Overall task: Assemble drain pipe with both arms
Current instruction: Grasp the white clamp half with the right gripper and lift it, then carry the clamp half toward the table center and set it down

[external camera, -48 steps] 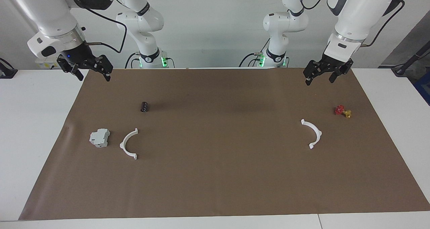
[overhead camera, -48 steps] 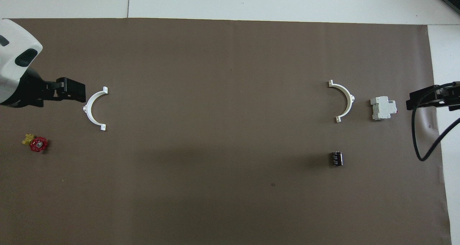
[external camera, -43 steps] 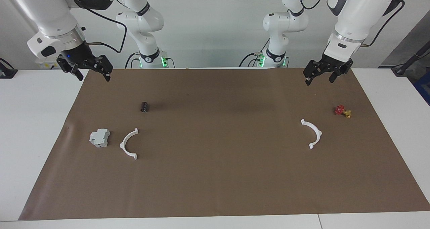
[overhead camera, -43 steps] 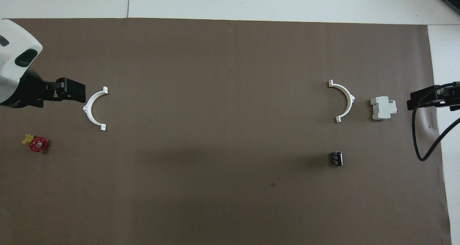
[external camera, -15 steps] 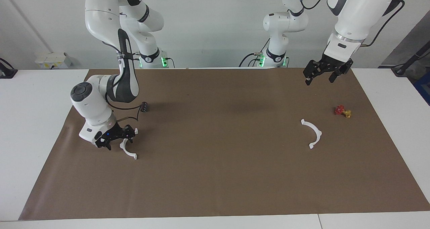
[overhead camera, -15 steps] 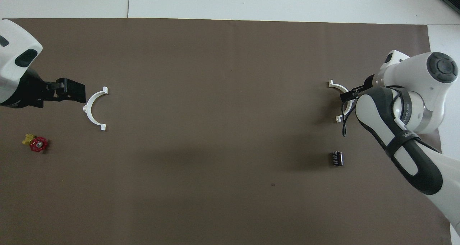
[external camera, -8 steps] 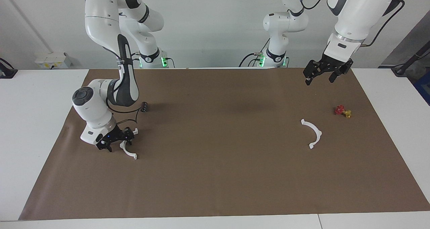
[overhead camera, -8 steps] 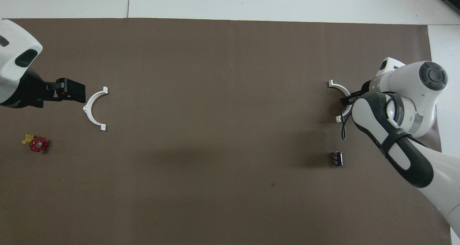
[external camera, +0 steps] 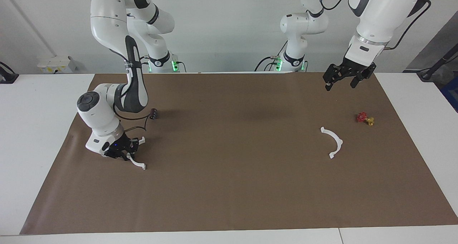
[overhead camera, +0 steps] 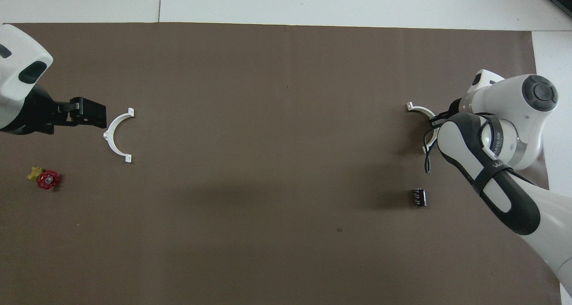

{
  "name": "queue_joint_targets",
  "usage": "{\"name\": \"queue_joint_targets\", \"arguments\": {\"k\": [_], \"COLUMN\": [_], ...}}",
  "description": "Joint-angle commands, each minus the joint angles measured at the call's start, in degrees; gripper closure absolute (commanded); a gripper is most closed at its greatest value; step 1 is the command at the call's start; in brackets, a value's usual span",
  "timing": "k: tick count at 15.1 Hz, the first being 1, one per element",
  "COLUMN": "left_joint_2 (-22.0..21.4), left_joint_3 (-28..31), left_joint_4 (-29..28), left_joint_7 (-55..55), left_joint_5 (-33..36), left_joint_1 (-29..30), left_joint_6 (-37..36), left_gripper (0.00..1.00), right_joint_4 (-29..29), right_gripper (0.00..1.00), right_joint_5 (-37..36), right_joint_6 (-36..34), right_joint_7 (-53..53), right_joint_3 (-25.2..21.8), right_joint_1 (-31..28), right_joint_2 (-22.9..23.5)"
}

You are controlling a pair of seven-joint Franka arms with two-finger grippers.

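**Right gripper down on a half-ring**

Right gripper (external camera: 122, 151) low at the right arm's end, jaws pinching one half-ring (external camera: 137, 162). Black cylinder (external camera: 153, 113) lies nearer the robots. Left gripper (external camera: 342, 77) waits raised, jaws open; other half-ring (external camera: 332, 142) lies free, valve (external camera: 365, 118) beside it.

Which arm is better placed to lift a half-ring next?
Right. The right gripper is down at the half-ring at its end; the left gripper waits raised, apart from the other half-ring.

Right arm: bent low, its claw (external camera: 121, 151) down at the worktop, fingers closed in.
Left arm: waiting, claw (external camera: 342, 78) raised, fingers spread.
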Motion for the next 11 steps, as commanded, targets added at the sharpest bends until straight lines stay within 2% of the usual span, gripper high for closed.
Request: {"name": "queue_joint_targets", "arguments": {"k": [1, 5, 11], "left_joint_2": [-0.9, -0.9, -0.9], "left_joint_3": [0.1, 0.1, 0.1], "left_joint_4": [-0.4, -0.4, -0.4], "left_joint_7": [-0.4, -0.4, -0.4], "left_joint_5": [-0.8, -0.8, -0.8], "left_joint_1": [0.3, 0.3, 0.3], "left_joint_6": [-0.7, -0.7, -0.7], "left_gripper": [0.0, 0.0, 0.0], "right_joint_4": [5.8, 9.3, 8.9], "right_gripper": [1.0, 1.0, 1.0], "right_joint_5": [1.4, 0.5, -0.4], "right_joint_6": [-7.3, -12.0, -11.5], "right_joint_7": [2.2, 15.3, 33.2], "right_joint_3": [0.3, 0.2, 0.3], "right_joint_1": [0.9, 6.4, 16.8], "right_joint_2": [-0.4, -0.4, -0.4]}}
